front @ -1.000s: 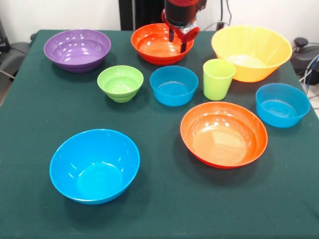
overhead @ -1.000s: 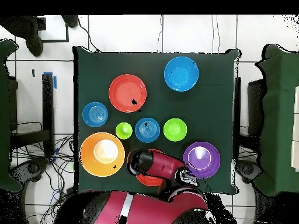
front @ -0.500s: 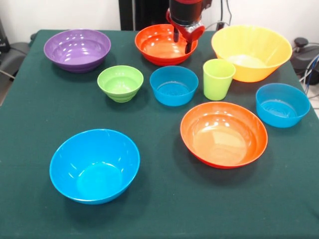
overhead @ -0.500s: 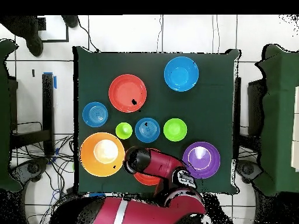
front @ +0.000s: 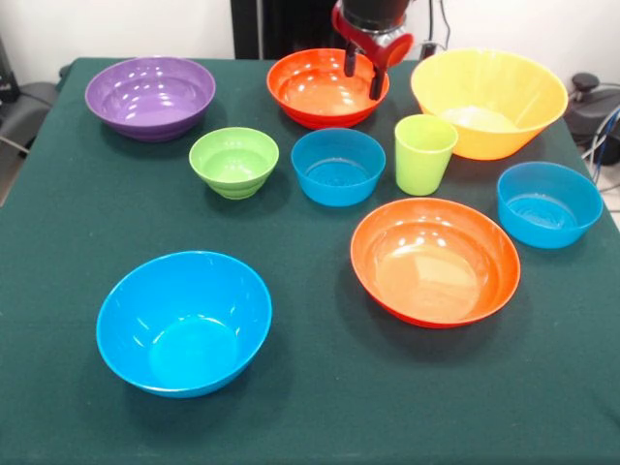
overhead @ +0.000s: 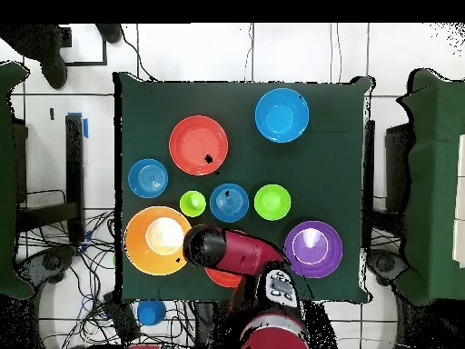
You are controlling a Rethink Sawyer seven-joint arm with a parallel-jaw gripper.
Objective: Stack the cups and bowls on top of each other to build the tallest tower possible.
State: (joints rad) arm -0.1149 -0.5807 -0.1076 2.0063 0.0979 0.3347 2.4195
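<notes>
The gripper (front: 366, 77) hangs with its two dark prongs apart and empty over the right rim of the glossy red-orange bowl (front: 325, 87) at the far edge of the green cloth-covered desk (front: 320, 407). Close around it stand the big yellow-orange bowl (front: 489, 102), the tapered lime-green cup (front: 424, 153) and a small blue bowl (front: 338, 166). No tower is built: the purple bowl (front: 150, 96), the small lime-green bowl (front: 233, 162) and the large blue bowl (front: 184, 322) sit singly, well apart.
</notes>
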